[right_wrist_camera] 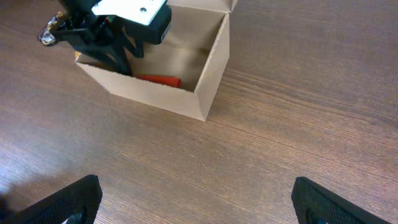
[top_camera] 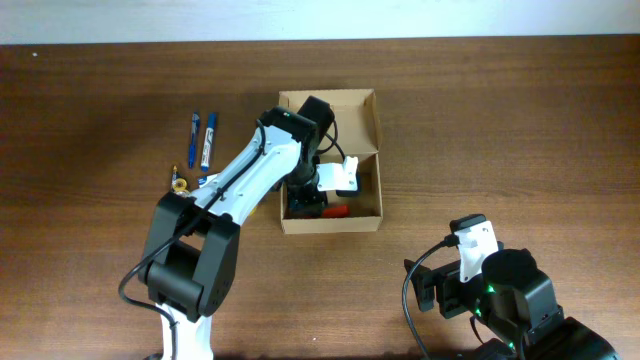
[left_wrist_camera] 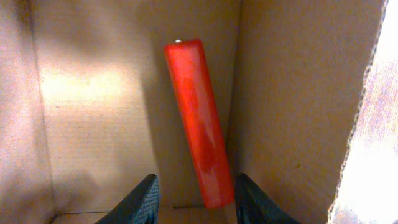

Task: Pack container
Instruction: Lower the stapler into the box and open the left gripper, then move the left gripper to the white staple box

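Observation:
The container (top_camera: 355,120), a brown cardboard box with its flap lid open toward the back, stands at the table's middle. My left gripper (top_camera: 305,195) reaches down inside it. In the left wrist view a red marker (left_wrist_camera: 198,118) lies flat on the box floor (left_wrist_camera: 93,112), close to the right wall. The left gripper (left_wrist_camera: 196,180) is open, its jaws either side of the marker's near end, with a clear gap on the left side. My right gripper (right_wrist_camera: 196,186) hangs open over bare wood, in front and to the right of the box (right_wrist_camera: 155,93). The red marker (right_wrist_camera: 160,79) shows inside.
Two blue pens (top_camera: 194,135) (top_camera: 208,140) lie left of the box. A small ring-like tape roll (top_camera: 180,183) sits beside the left arm. The right arm's gripper and wrist fill the bottom right corner.

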Controlling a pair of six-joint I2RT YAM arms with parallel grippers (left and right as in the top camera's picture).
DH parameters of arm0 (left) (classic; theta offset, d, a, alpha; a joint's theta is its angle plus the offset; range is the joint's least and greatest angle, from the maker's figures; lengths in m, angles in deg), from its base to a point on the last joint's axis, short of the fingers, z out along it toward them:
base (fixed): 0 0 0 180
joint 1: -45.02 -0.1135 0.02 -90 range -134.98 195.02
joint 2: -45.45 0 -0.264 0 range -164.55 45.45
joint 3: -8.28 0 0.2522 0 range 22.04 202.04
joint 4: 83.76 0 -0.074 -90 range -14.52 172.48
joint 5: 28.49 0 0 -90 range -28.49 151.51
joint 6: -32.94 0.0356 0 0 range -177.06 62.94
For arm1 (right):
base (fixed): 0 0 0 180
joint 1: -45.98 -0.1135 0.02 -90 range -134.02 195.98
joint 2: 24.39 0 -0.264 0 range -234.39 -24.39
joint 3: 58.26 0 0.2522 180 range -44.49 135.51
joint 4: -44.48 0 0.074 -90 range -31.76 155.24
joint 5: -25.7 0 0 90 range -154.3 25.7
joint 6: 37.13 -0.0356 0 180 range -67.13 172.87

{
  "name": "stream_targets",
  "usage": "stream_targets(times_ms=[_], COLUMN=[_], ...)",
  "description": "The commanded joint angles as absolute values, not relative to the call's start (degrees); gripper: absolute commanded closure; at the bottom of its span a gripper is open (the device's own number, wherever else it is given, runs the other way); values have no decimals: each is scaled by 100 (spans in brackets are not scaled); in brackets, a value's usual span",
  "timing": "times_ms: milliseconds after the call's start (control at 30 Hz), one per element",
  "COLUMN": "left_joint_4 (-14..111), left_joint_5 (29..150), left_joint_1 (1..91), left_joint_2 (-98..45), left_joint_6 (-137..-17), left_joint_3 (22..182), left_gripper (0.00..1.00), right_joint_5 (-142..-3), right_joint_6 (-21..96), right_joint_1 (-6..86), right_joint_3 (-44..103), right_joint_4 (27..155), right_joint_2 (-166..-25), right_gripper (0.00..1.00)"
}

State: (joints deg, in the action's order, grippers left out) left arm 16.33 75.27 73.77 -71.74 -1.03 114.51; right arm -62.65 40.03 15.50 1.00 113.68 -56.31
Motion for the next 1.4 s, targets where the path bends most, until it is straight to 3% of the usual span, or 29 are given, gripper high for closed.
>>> stream_targets(times_ms=[0, 167, 300, 500, 700, 867, 1000, 1100, 1300, 1333, 1367], left_joint_4=[1642, 1115, 287, -458, -406, 328, 1561, 2429, 2918, 2971, 3002], left_joint_5=[7671, 6932, 6893, 6913, 7730, 7824, 7623, 6543, 6259, 6299, 6567], left_joint_1=[7377, 7370, 7246, 5871, 4571, 4448, 4400, 4415, 4448, 4448, 4448], left_joint_2=[-7184, -7171, -6736, -6105, -6105, -6092, -6092, -6092, -6098, -6096, -6096], left_joint_6=[-475, -1725, -1668, -2046, -2022, -2062, -2958, -4418, -6533, -6606, -6603], left_joint_3=[11910, 13540, 14264, 14259, 13350, 11754, 10574, 10257, 10198, 10198, 10198], left_gripper=[62, 62, 62, 62, 62, 62, 61, 51, 32, 20, 0], right_joint_5=[-6215, -6215, -6215, -6215, -6215, -6215, -6215, -6215, -6215, -6215, -6215], right_joint_6=[4025, 4025, 4025, 4025, 4025, 4025, 4025, 4025, 4025, 4025, 4025], right_joint_1=[1519, 1519, 1519, 1519, 1519, 1519, 1519, 1519, 1519, 1519, 1519], right_joint_3=[91, 91, 91, 91, 91, 91, 91, 91, 91, 91, 91], right_joint_4=[11355, 11355, 11355, 11355, 11355, 11355, 11355, 11355, 11355, 11355, 11355], right_joint_2=[-5598, -5598, -5598, -5598, -5598, -5598, -5598, -5598, -5598, -5598, -5598], right_gripper=[1, 1, 1, 1, 1, 1, 1, 1, 1, 1, 1])
